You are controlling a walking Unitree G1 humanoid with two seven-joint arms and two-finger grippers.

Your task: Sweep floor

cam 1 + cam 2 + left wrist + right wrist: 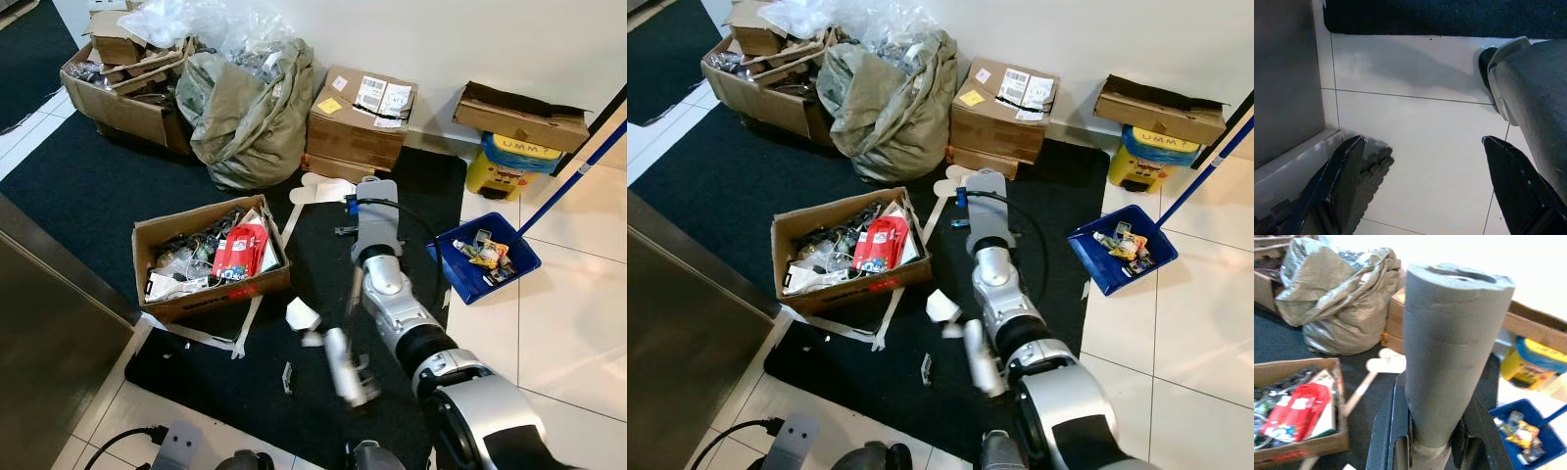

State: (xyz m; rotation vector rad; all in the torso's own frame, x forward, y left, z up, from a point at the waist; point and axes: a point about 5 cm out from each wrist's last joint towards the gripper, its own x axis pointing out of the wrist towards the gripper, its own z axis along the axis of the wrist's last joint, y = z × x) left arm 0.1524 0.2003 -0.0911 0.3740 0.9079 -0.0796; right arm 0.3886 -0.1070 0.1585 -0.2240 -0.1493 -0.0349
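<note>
Left gripper point(1422, 183): black fingers spread over white tile floor point(1420, 132). Centre-left: open cardboard box of clutter point(211, 259) on dark mat point(88, 186). Centre: right gripper point(1432, 443) clamped around grey foam handle point(1449, 347), probably broom's. Right: blue plastic dustpan point(485, 257) holding scraps.

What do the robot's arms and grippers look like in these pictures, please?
The right arm is silver, built of rounded segments joined by black rings, with a thin black cable looping along its forearm. Its wrist block is grey with small blue fittings. The right gripper and the left gripper each have two long black fingers.
</note>
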